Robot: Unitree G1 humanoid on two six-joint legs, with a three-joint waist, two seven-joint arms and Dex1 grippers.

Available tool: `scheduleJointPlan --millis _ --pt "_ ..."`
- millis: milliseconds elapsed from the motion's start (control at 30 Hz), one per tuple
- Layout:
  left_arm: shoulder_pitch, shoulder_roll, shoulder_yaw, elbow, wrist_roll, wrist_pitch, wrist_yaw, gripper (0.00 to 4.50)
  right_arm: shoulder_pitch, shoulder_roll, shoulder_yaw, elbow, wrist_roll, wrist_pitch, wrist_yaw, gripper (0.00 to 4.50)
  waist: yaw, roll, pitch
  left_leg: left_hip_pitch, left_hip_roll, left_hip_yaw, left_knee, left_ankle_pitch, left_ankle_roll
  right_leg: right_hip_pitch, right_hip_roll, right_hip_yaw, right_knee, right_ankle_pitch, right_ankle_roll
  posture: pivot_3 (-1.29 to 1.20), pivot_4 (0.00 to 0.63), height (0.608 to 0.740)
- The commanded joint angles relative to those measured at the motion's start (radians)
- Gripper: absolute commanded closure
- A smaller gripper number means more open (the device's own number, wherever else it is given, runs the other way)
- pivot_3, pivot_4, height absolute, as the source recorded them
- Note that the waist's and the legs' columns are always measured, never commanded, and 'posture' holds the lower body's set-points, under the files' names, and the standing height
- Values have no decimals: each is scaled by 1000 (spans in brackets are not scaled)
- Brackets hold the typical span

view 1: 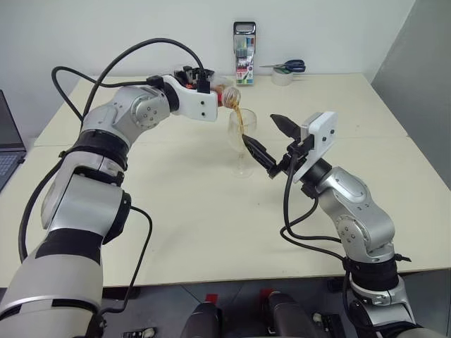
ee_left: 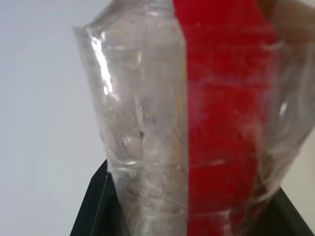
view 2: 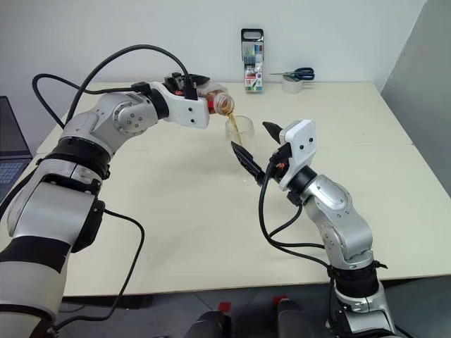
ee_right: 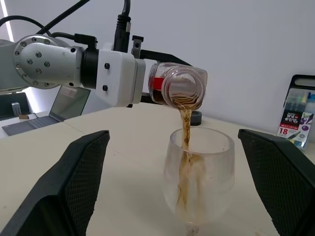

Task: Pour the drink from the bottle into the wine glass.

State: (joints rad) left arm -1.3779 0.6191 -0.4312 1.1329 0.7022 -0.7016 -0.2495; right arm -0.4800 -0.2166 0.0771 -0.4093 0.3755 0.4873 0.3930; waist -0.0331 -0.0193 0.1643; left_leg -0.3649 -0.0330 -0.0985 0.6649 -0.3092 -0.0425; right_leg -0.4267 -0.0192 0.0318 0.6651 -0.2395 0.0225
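Observation:
My left gripper is shut on the clear bottle with the red label strip. The bottle is tipped mouth-down over the wine glass. A thin stream of amber-red drink runs from the bottle's mouth into the bowl, and the glass shows brown streaks down its inside. It stands upright on the table near the middle. My right gripper is open, with one black finger on each side of the bowl, apart from it.
A tall marker pack stands at the table's far edge, with a tape roll and blue-handled scissors beside it. A laptop sits at the far left. The cream table runs wide in front of the glass.

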Motion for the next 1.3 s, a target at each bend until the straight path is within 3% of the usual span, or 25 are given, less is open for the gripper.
scheduleJointPlan --millis 33,1300 --pt "-51 22 -3 -4 8 -2 30 2811 -10 7 -8 -17 4 -31 5 0 0 0 0 0 -3 0 0 0 0 0 0 0 0 0 0 0 150 740" --pt "-112 0 -61 67 51 19 70 2811 -7 6 -7 -15 6 -23 6 0 0 0 0 0 -5 -1 0 0 0 0 -1 0 1 0 0 0 150 740"
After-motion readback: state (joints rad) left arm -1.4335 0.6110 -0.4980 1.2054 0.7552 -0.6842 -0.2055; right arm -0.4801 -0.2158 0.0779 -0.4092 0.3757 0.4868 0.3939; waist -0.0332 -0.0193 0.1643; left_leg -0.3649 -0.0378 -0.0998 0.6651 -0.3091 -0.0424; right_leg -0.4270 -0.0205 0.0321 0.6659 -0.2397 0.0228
